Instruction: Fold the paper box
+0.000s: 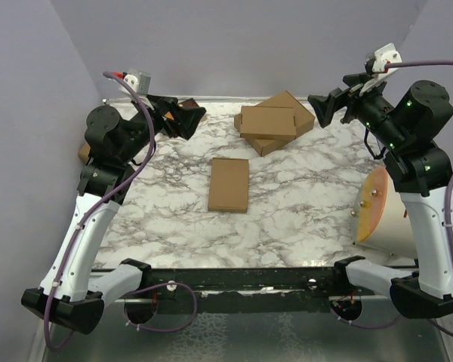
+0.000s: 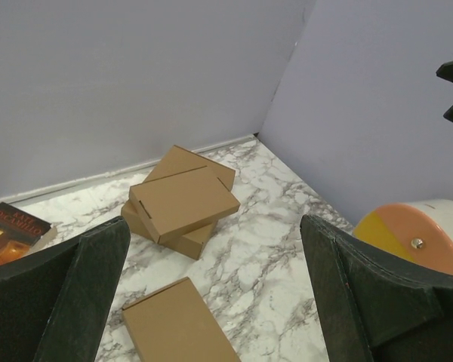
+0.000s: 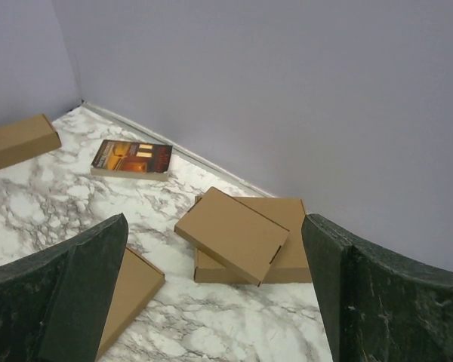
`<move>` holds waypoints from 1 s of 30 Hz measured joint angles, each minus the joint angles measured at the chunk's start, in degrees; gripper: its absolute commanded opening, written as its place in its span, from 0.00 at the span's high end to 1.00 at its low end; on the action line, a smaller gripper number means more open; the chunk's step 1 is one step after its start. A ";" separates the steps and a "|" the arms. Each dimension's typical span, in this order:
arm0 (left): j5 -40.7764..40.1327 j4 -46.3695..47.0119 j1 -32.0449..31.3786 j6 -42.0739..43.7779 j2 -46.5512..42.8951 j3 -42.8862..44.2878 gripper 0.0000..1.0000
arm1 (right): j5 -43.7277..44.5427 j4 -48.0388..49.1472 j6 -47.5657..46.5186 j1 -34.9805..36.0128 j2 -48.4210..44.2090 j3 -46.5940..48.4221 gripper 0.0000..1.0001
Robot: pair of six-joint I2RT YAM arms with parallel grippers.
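The paper box (image 1: 229, 185) lies flat and closed at the middle of the marble table, a thin brown cardboard rectangle. It also shows low in the left wrist view (image 2: 177, 324), and in the right wrist view its corner (image 3: 132, 290) peeks out from behind a finger. My left gripper (image 1: 183, 118) hangs high over the back left of the table, open and empty (image 2: 215, 256). At the back right, my right gripper (image 1: 326, 108) is raised too, open with nothing between its fingers (image 3: 215, 249). Neither gripper touches the box.
A stacked pair of folded brown boxes (image 1: 274, 121) sits at the back centre-right. A book (image 3: 132, 157) lies by the back wall and a small brown carton (image 3: 19, 141) at the far left. An orange-and-white round object (image 1: 377, 211) stands at the table's right edge.
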 measured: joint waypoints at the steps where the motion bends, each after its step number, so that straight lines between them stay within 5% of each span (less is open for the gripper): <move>1: 0.31 0.02 0.00 -0.04 0.28 0.00 0.01 | 0.66 0.00 0.83 0.00 -0.09 0.00 0.00; 30: 2.78 -2.12 0.00 0.96 0.59 -0.35 0.01 | 0.90 -0.02 3.21 -2.97 -2.38 0.00 0.00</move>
